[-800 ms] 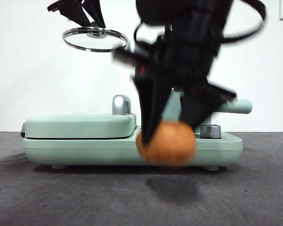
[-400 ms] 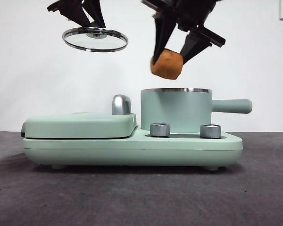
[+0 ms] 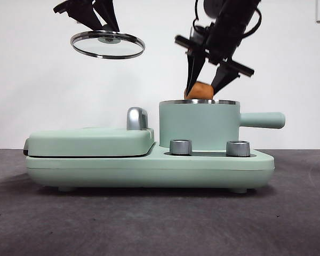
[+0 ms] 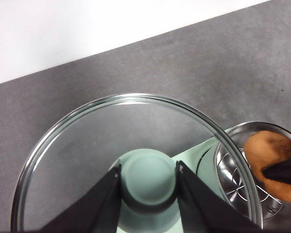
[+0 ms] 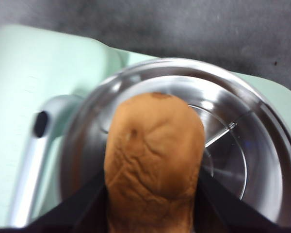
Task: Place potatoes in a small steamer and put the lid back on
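Nearest the onlooker lies the dark grey bench, bearing a mint-green cooker base with two steel dials along its front edge. On the base, beside a flat griddle cover with a chrome handle, stands the small steamer, its stubby side handle pointing away from the griddle. Directly above the steamer's steel rim hangs the right tool, both jaws clamped on the potato; the potato's lower end sits below the rim, inside the mouth of the pot. The right wrist view shows the potato gripped between the jaws over the steamer's shiny interior. Higher, above the griddle and well apart from the right tool, the left tool pinches the mint-green knob of the glass lid, held level in the air.
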Motion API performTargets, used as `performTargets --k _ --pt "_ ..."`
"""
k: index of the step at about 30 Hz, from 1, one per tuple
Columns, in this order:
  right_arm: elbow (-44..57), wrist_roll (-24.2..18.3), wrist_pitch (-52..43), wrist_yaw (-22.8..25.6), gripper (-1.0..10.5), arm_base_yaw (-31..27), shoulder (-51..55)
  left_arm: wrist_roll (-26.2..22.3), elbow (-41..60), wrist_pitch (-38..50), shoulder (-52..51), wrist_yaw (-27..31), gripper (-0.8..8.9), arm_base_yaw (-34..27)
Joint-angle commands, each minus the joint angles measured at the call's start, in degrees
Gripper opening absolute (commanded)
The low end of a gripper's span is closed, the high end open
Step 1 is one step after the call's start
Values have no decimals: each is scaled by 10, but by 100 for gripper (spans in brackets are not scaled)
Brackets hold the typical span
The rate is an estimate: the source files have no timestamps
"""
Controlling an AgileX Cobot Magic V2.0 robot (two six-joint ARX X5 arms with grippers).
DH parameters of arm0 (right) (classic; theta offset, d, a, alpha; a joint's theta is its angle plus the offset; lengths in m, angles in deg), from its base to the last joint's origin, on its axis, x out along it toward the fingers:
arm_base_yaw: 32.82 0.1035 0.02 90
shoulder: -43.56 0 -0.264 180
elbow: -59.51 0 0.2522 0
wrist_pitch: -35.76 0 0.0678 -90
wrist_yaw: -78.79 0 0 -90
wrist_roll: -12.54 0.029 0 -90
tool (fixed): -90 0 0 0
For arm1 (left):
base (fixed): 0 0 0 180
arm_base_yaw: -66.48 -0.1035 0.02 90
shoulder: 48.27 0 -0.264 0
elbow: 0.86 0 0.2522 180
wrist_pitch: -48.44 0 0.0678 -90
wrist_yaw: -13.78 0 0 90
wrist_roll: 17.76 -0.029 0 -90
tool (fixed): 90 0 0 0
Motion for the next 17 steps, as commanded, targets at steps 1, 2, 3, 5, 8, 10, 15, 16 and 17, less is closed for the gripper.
performTargets --k 1,2,3,5,8,10,15,16,17 --pt "-16 -12 9 -7 72 1 -26 -8 -19 15 4 -3 57 1" --pt "-16 -12 12 -10 82 1 -30 -8 -19 15 4 -3 57 1" --pt "-16 -12 13 -11 99 1 -34 -8 -19 15 4 -3 57 1" --pt "-16 -12 20 -11 164 1 -39 -8 -19 15 4 -3 57 1" --pt "-16 -13 25 -12 322 3 -44 -8 -19 14 4 -3 57 1" --pt "-16 -18 27 -12 402 5 -44 -8 -19 14 4 -3 57 2" --pt "-18 -19 26 -12 412 5 -43 -7 -19 14 4 -3 57 2" --pt "-23 -20 31 -12 412 5 -43 -7 -19 14 4 -3 57 2" --pt "-31 -20 42 -12 412 5 -43 -7 -19 14 4 -3 57 3"
